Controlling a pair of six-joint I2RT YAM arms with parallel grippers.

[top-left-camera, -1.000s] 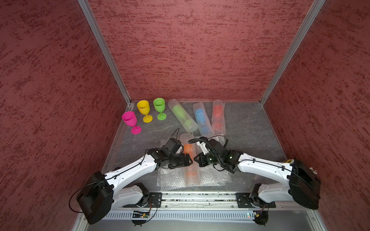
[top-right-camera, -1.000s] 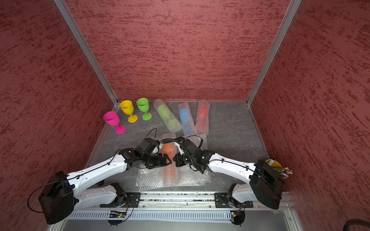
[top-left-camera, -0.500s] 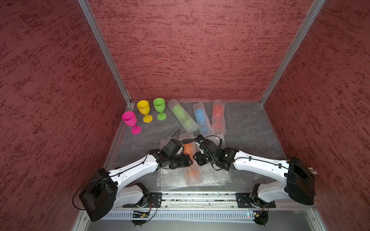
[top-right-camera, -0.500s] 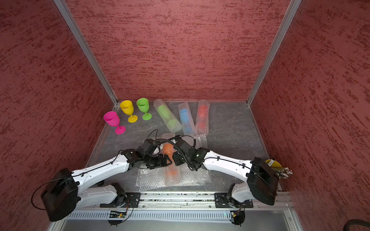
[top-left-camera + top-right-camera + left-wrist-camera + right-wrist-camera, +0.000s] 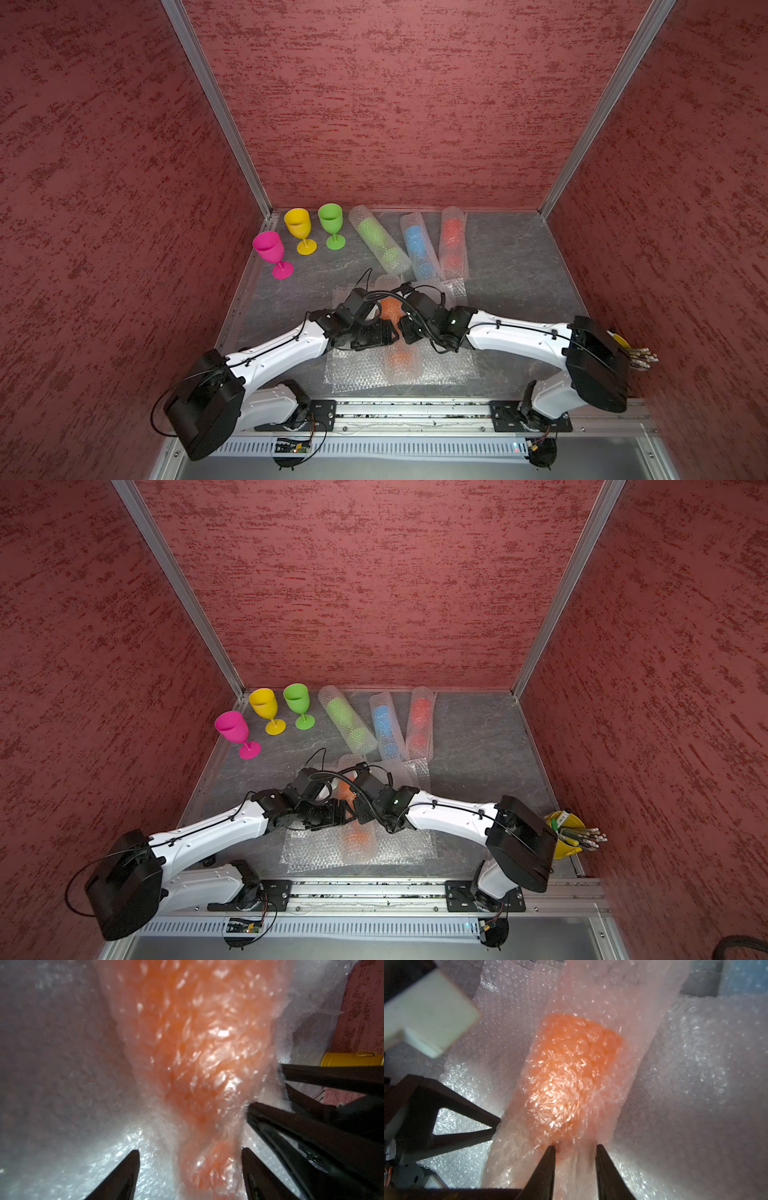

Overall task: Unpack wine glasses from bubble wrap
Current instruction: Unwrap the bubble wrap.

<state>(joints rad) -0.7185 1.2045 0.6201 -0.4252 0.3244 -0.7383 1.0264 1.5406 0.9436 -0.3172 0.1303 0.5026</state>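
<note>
Red stippled walls [image 5: 374, 104] box in a grey, veined bench [image 5: 519, 266].

Far left corner: three bare plastic goblets stand upright on round feet: pink goblet [image 5: 270, 251], yellow goblet [image 5: 299, 228], green goblet [image 5: 331, 222]. Beside them three rolled tubes lie flat, side by side, with colour showing through: green-filled tube [image 5: 376, 243], blue-filled tube [image 5: 419, 251], red-filled tube [image 5: 453, 243].

Front centre: a flat bubble-wrap sheet [image 5: 357, 370] lies spread out. On it lies a bubble-wrap tube [image 5: 402, 368] holding the orange goblet [image 5: 390, 309], bowl toward the back wall. The left hand [image 5: 386, 330] and right hand [image 5: 406, 328] meet over its middle. Both top views hide the fingertips behind the wrists.

Left wrist view: the left hand's fingers are apart and straddle the narrow wrapped part. A gap shows beside one finger, so it is not clamped. The film is dimpled and glinting, the orange beneath blurred. The right hand's dark fingers [image 5: 291, 1118] come in from the side.

Right wrist view: the right hand's fingertips are close together, pinching the bubble-wrap tube just under the bowl, and the film is creased between them. The bowl reads as a blunt orange cylinder. One corner of this view shows a blue tint.

Yellow bucket [image 5: 567, 833] of pencils [image 5: 586, 839]: plain in a top view, near the right arm's base. In a top view the yellow bucket [image 5: 621, 340] is a mere sliver. It is smooth metal in the left wrist view.
</note>
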